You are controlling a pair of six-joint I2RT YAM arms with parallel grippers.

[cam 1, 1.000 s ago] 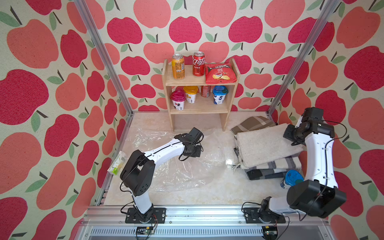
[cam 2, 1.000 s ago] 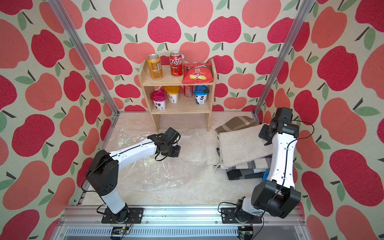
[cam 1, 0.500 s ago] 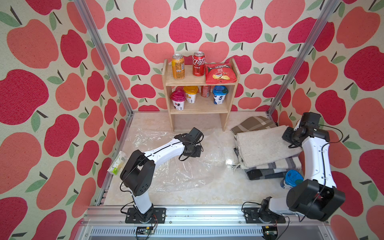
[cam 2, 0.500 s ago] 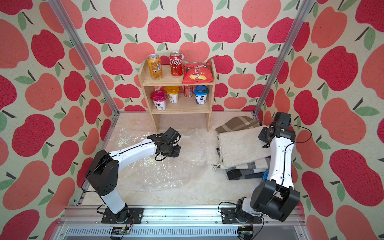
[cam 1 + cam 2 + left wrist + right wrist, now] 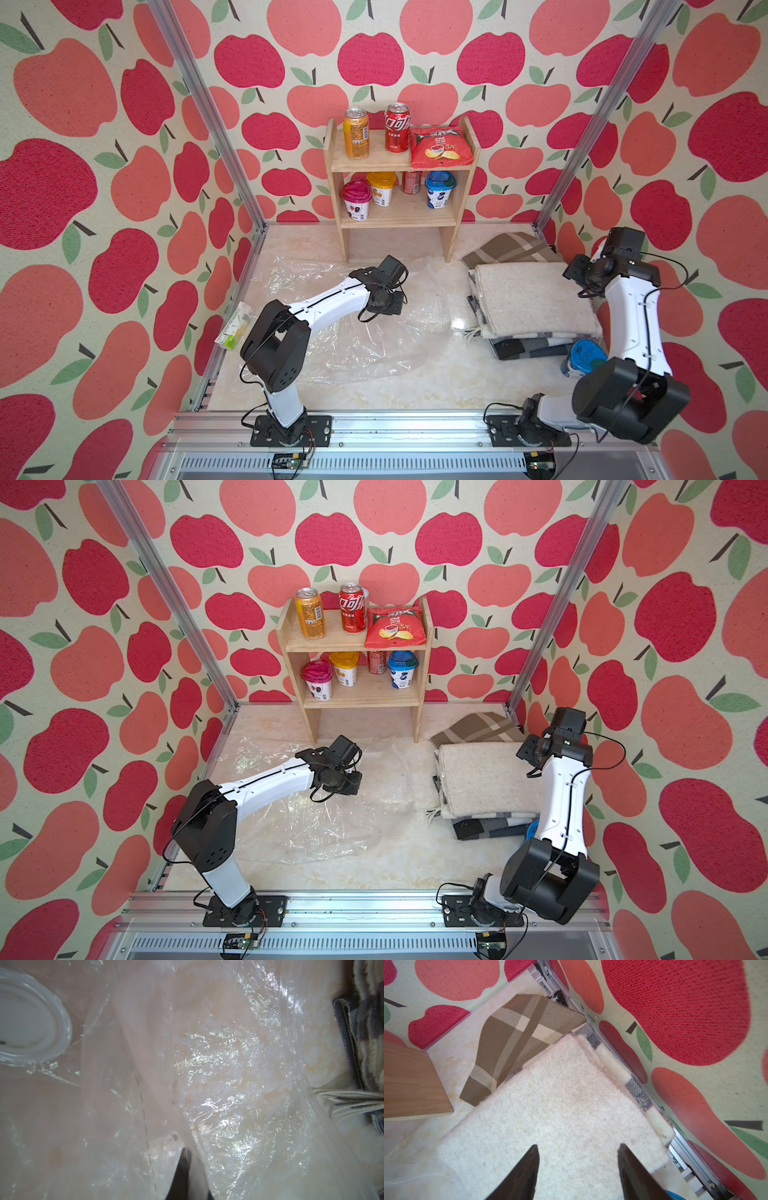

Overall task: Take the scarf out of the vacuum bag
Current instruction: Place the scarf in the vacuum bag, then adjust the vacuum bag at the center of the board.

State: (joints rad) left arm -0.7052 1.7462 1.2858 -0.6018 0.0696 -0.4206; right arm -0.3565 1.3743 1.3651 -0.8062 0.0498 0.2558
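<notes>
Seemingly done: the scarf (image 5: 536, 299) lies folded at three o'clock on my table (image 5: 415, 386), outside the flattened vacuum bag (image 5: 357, 340) at eight. My right gripper (image 5: 578, 1147) hangs wide and empty above the cloth; my left gripper (image 5: 184, 1153) pinches a fold of bag film, which I judge is all that's left to release.

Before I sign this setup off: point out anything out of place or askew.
A small green-and-white packet sits off the tabletop, wedged between the left rail and the wall. A blue-lidded cup sits by the scarf pile near the right arm's base, apart from the shelf. The brown plaid scarf pokes out askew under the pile.
</notes>
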